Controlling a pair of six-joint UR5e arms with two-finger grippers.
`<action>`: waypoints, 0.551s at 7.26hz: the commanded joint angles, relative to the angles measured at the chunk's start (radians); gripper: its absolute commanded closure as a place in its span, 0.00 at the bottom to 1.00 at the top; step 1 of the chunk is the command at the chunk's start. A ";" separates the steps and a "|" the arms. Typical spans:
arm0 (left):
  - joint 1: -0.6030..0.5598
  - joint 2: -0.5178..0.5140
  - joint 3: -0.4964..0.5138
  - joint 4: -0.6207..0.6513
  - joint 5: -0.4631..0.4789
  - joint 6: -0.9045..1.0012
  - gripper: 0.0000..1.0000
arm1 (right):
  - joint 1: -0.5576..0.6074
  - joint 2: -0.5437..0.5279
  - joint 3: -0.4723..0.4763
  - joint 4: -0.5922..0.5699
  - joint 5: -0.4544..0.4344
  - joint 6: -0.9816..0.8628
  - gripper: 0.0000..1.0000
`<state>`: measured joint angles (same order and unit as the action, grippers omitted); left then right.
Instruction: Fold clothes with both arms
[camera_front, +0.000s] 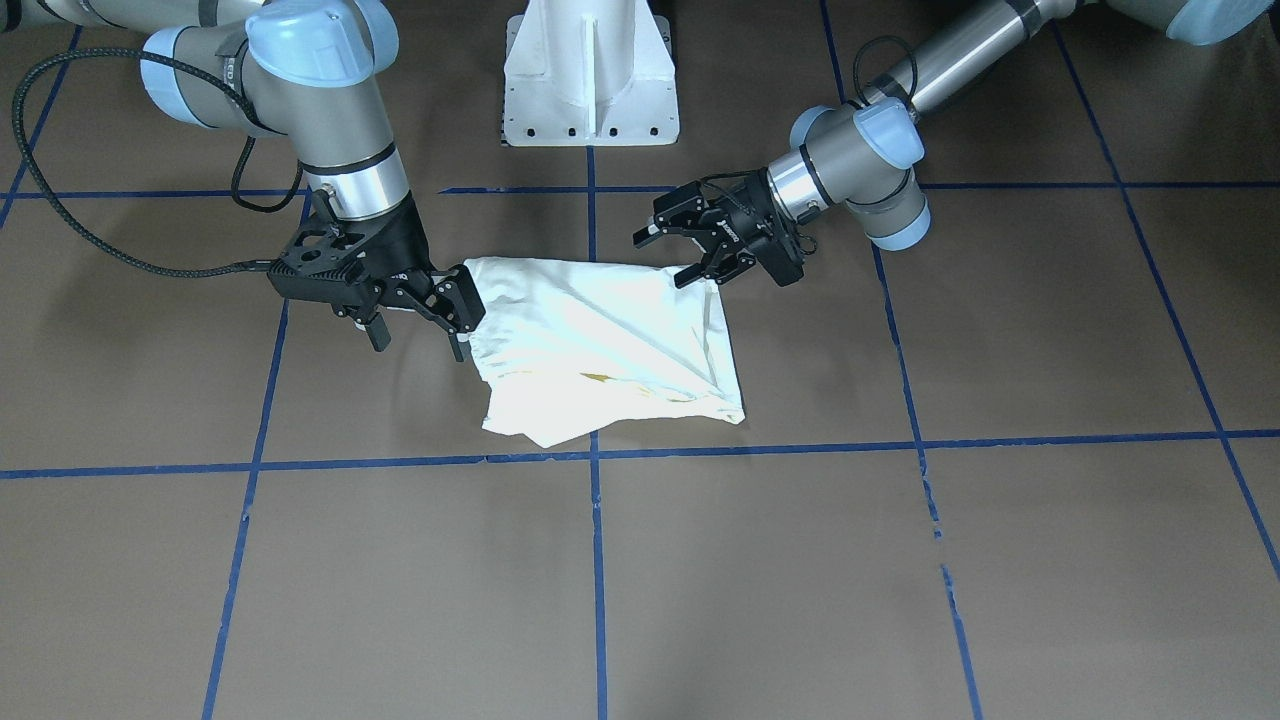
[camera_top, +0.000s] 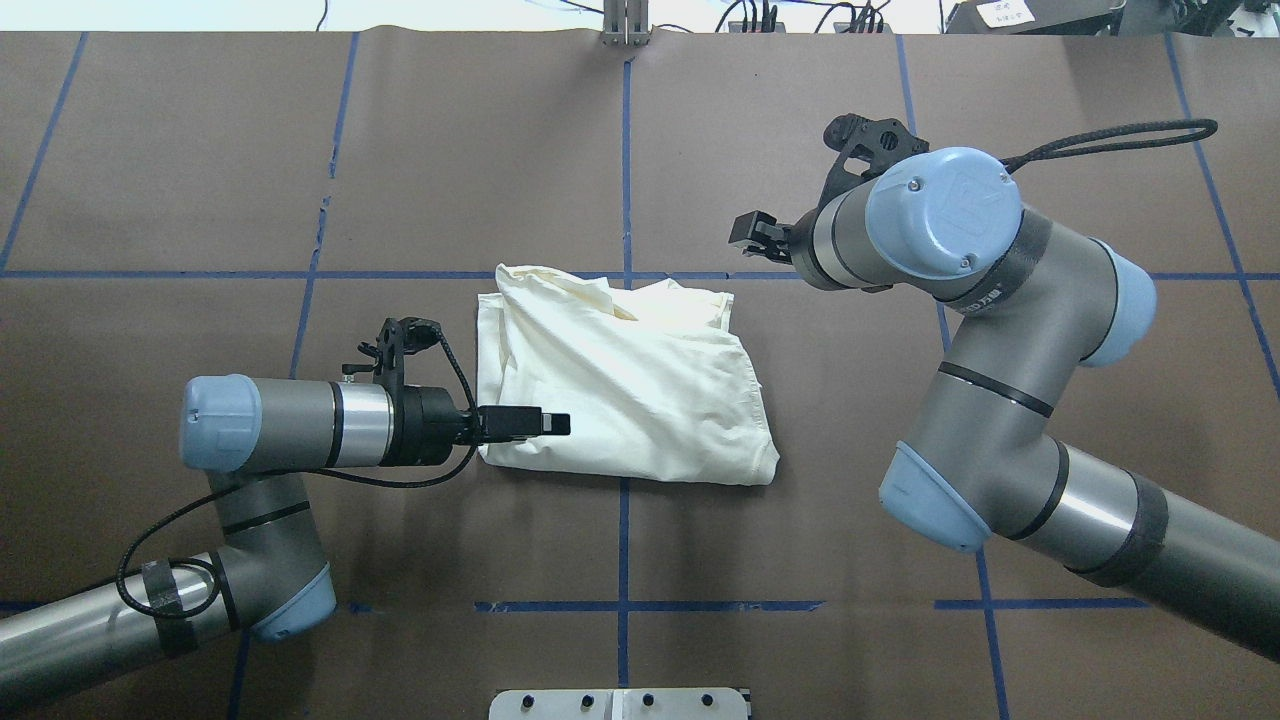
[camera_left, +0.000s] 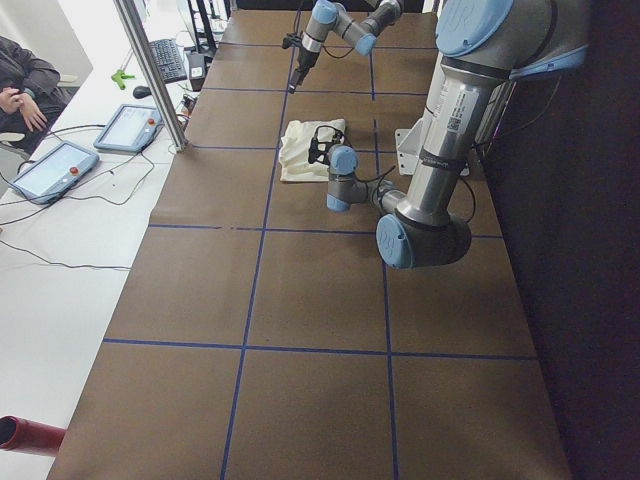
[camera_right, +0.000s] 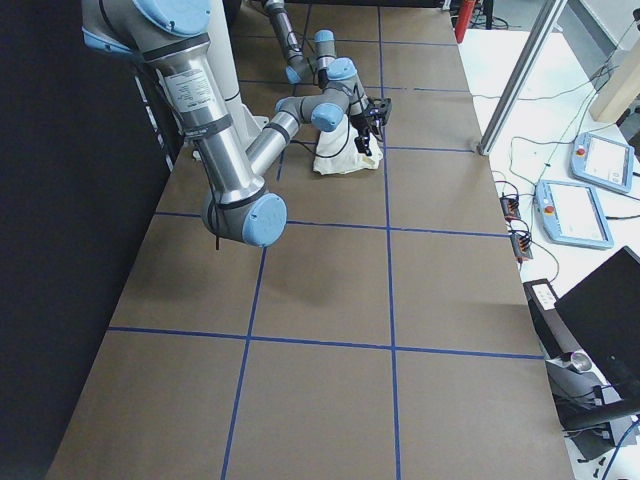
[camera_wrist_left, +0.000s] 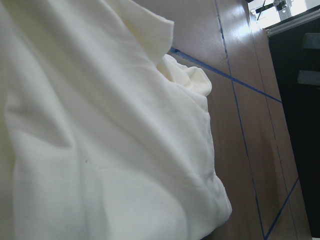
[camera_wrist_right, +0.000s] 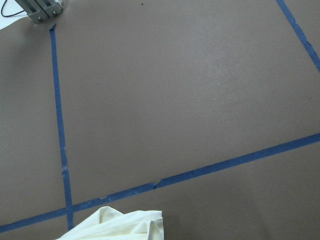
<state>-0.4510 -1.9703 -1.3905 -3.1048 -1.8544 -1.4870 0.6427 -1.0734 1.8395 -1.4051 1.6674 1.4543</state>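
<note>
Hovering my left gripper (camera_front: 665, 258) over the near-left corner of the T-shirt (camera_top: 630, 390). Jaws spread wide, nothing clamped between them. The lower finger sits at the cloth's edge, but I cannot tell whether it touches. The left wrist view shows plain cream fabric, with brown table at the right. My right gripper (camera_front: 422, 345) is by the shirt's far-right corner, jaws also well apart and holding nothing; from the side it looks raised above the bench (camera_top: 200, 150). Its wrist view shows bare brown surface, with only a crumpled bit of shirt at the bottom edge. The shirt lies as a folded, wrinkled bundle, plain side up, at mid-bench across the centre blue tape line (camera_top: 624, 150), between both arms.
</note>
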 joint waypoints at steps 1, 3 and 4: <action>0.002 0.057 0.021 -0.087 0.001 0.002 0.00 | 0.000 0.000 0.004 0.000 0.000 0.000 0.00; 0.002 0.057 0.015 -0.087 0.001 -0.001 0.00 | 0.000 0.001 0.004 0.000 0.000 0.000 0.00; -0.012 0.057 -0.019 -0.080 -0.008 -0.002 0.00 | -0.004 0.004 0.004 0.000 0.000 0.003 0.00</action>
<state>-0.4526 -1.9145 -1.3829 -3.1881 -1.8551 -1.4880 0.6418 -1.0720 1.8437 -1.4051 1.6674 1.4549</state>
